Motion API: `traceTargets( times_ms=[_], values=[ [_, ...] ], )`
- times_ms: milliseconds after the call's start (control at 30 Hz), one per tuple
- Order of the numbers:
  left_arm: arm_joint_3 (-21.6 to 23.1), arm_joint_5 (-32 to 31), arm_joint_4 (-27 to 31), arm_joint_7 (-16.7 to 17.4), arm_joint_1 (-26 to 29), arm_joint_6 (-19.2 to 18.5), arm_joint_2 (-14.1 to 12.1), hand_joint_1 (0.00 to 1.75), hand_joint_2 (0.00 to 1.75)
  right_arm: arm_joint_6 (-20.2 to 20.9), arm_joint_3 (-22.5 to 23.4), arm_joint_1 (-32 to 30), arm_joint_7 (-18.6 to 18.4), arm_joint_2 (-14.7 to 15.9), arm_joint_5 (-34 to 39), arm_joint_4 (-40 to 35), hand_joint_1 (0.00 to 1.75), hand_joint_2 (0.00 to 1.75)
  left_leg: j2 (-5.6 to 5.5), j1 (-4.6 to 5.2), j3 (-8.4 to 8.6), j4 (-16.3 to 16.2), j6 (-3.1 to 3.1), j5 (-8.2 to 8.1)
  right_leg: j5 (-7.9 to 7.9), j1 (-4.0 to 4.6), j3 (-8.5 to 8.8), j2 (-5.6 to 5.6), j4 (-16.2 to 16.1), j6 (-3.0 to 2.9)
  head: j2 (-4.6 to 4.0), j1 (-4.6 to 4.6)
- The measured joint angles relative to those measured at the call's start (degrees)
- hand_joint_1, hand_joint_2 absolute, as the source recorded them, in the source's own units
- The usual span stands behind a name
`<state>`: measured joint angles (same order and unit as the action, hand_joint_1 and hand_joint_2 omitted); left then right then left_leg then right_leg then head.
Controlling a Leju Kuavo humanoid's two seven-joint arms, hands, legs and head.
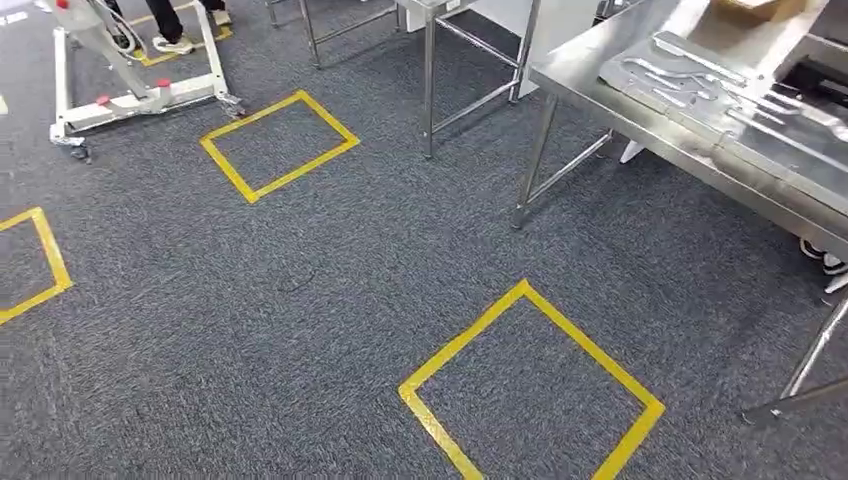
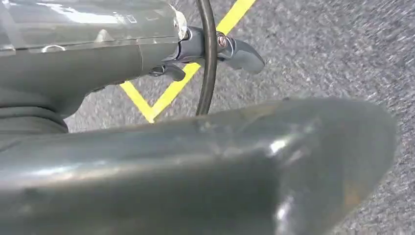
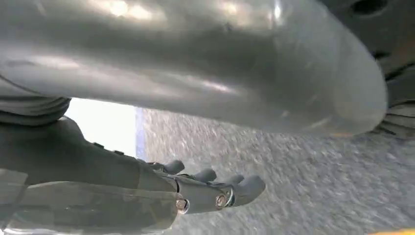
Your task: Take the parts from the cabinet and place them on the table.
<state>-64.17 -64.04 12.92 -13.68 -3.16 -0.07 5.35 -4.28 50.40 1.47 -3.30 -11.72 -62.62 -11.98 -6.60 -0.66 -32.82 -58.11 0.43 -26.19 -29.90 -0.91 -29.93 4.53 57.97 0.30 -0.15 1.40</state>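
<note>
Grey carpet (image 1: 330,300) marked with yellow tape squares (image 1: 528,390) spreads across the head view — at right, a steel table (image 1: 640,140) carries flat metal parts (image 1: 700,85) laid side by side near its edge. A white wheeled frame (image 1: 130,90) stands at upper left, a person's shoes (image 1: 175,42) just behind it. Left wrist view: the left hand (image 2: 205,54) hangs over tape-marked carpet, fingers apparently apart with a dark curved tube between them and the thumb, though the blurred thumb blocks much. Right wrist view: the right hand (image 3: 205,188) hangs above carpet — fingers extended together, apart from the thumb, holding nothing.
</note>
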Motion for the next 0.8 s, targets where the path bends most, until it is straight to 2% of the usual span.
traceTargets(
  times_ms=[67,100,133,167,200,233,267,300,333,367,400,433,467,500,567,600,633,667,700,767,800],
  values=[
    [0.0,-0.2,0.0,0.0,0.3,0.0,0.0,0.0,0.0,0.0,0.0,0.3,0.2,0.0,-0.1,0.0,0.0,0.0,-1.25,-0.13,-0.24,0.3,-0.74,0.4,0.1,0.23,-0.03,-1.04,0.0,-0.5,0.0,0.0],
    [0.0,-0.2,0.0,0.0,0.4,0.0,0.0,0.0,0.0,0.0,0.0,0.4,0.3,-0.1,-0.2,0.0,0.0,0.0,-1.78,-0.04,-0.53,0.2,-1.08,0.34,0.42,-0.44,0.16,-1.86,-0.6,-0.99,0.0,0.0],
    [0.0,-0.2,0.0,0.0,0.6,0.0,0.0,0.0,0.0,0.0,0.0,0.4,0.3,-0.2,-0.2,0.0,0.0,0.0,1.41,0.08,-0.79,-1.0,-1.16,-0.46,0.59,-0.36,0.38,-2.71,-0.9,-1.33,0.0,0.0],
    [0.0,-0.3,0.0,0.0,0.5,0.0,0.0,0.0,0.0,-0.1,0.0,0.3,0.4,-0.2,-0.2,0.0,0.0,0.0,4.19,0.15,-2.17,-3.8,-1.38,-2.61,0.53,-0.23,0.37,-3.45,-0.9,-1.92,0.0,0.02],
    [0.0,-0.3,0.0,0.0,0.3,0.0,0.0,0.0,0.0,-0.1,0.0,0.1,0.4,-0.2,-0.2,0.0,0.0,0.0,5.44,0.0,-4.4,-8.6,-1.67,-5.38,0.46,0.02,0.32,-4.5,-0.9,-2.05,0.0,0.02],
    [0.0,-0.3,0.0,0.0,0.1,0.0,0.0,0.0,0.0,-0.1,0.0,-0.1,0.4,-0.2,-0.2,0.0,0.0,0.0,5.79,-0.11,-6.24,-12.7,-1.88,-7.27,0.42,0.15,0.33,-5.33,-0.9,-2.1,0.0,0.0],
    [0.0,-0.3,0.0,0.0,0.1,0.0,0.0,0.0,0.0,-0.1,0.0,-0.1,0.4,-0.2,-0.2,0.0,0.0,0.0,5.98,-0.18,-7.91,-16.6,-2.1,-8.71,0.35,0.23,0.23,-6.37,-0.8,-2.19,0.0,0.02],
    [0.0,-0.3,0.0,0.0,0.2,0.0,0.0,0.0,0.0,-0.1,0.0,-0.1,0.4,-0.2,-0.2,0.0,0.0,0.0,6.12,-0.27,-8.28,-17.8,-2.18,-8.75,0.29,0.24,0.23,-7.07,-0.8,-2.19,0.0,0.0],
    [0.0,-0.3,0.0,0.0,0.3,0.0,0.0,0.0,0.0,-0.1,0.0,-0.1,0.4,-0.2,-0.2,0.0,0.0,0.0,6.28,-0.37,-7.23,-16.2,-2.3,-7.36,0.22,0.24,0.26,-7.89,-0.7,-2.11,0.0,0.02],
    [0.0,-0.3,0.0,0.0,0.4,0.0,0.0,0.0,0.0,0.0,0.0,0.0,0.4,-0.2,-0.3,0.0,0.0,0.0,6.55,-0.46,-4.9,-12.0,-2.31,-5.15,0.12,0.23,0.35,-8.59,-0.7,-1.98,0.0,0.02],
    [0.0,-0.3,0.0,0.0,0.4,0.0,-0.1,0.0,0.0,0.0,0.0,0.0,0.4,-0.2,-0.4,0.0,0.0,0.0,7.47,-0.47,-1.68,-6.4,-2.22,-2.69,-0.06,0.22,0.6,-9.24,-0.6,-1.77,0.0,0.0],
    [0.0,-0.3,0.0,0.0,0.3,0.0,-0.1,0.0,0.0,0.0,0.0,0.0,0.4,-0.2,-0.5,0.0,0.0,0.0,9.54,-0.43,1.24,-1.4,-1.96,-1.11,-0.27,0.28,0.86,-9.84,-0.5,-1.5,0.0,0.02],
    [0.0,-0.3,0.0,0.0,0.2,0.0,-0.1,0.0,0.0,0.0,0.0,0.0,0.4,-0.2,-0.6,0.0,0.0,0.0,11.37,0.08,1.83,-0.2,-1.4,-2.0,-0.48,0.68,0.9,-10.31,-0.4,-1.17,0.0,0.02],
    [0.0,-0.3,0.0,0.0,0.1,0.0,-0.1,0.0,0.0,0.0,0.0,0.0,0.4,-0.2,-0.6,0.0,0.0,0.0,10.4,0.13,1.74,-0.1,-1.09,-1.55,-0.51,0.68,1.01,-10.73,-0.4,-0.81,0.0,0.0],
    [-0.1,-0.3,0.0,0.1,0.4,0.1,-0.2,0.0,0.0,0.1,0.0,0.4,0.4,-0.2,-0.7,0.0,0.0,0.0,9.44,0.34,1.05,-0.3,-0.62,-1.5,-0.4,0.62,1.28,-11.6,-0.6,-0.31,0.0,0.0],
    [-0.1,-0.3,0.0,0.2,0.5,0.1,-0.2,0.0,0.0,0.2,0.0,0.6,0.4,-0.2,-0.7,0.0,0.0,0.0,8.83,0.21,1.16,0.3,-0.17,-1.22,-0.49,0.72,1.52,-12.17,-0.7,0.11,0.0,0.0],
    [-0.1,-0.3,0.0,0.2,0.6,0.2,-0.2,0.0,0.0,0.2,0.0,0.5,0.3,-0.2,-0.7,0.0,0.0,0.0,8.24,-0.24,1.72,0.8,0.32,-0.8,-1.29,0.23,1.5,-10.11,0.0,0.53,0.0,-0.02],
    [-0.1,-0.3,0.0,0.3,0.5,0.2,-0.2,0.0,0.0,0.2,0.0,0.4,0.3,-0.2,-0.7,0.0,0.0,0.0,7.73,-0.28,1.61,0.9,0.82,-0.54,-3.14,0.16,0.34,-6.75,2.3,0.64,0.0,0.0],
    [-0.1,-0.3,0.0,0.3,0.3,0.2,-0.2,0.0,0.0,0.2,0.0,0.3,0.3,-0.2,-0.7,0.0,0.0,0.0,7.14,-0.26,1.38,0.9,0.99,-0.43,-5.49,0.14,-1.59,-5.35,6.3,0.69,0.0,0.0],
    [-0.2,-0.3,0.0,0.3,0.2,0.2,-0.2,0.0,0.0,0.2,0.1,0.1,0.3,-0.2,-0.7,0.0,0.0,0.0,5.81,-0.08,1.08,0.9,1.2,-0.29,-9.27,0.16,-6.09,-4.73,15.3,0.82,0.0,0.0],
    [-0.2,-0.3,0.0,0.3,0.2,0.2,-0.2,0.0,0.0,0.2,0.1,0.1,0.3,-0.2,-0.7,0.0,0.0,0.0,4.98,0.02,1.03,0.9,1.22,-0.27,-9.6,0.15,-7.64,-4.7,18.0,0.8,0.0,0.0]
  ],
)
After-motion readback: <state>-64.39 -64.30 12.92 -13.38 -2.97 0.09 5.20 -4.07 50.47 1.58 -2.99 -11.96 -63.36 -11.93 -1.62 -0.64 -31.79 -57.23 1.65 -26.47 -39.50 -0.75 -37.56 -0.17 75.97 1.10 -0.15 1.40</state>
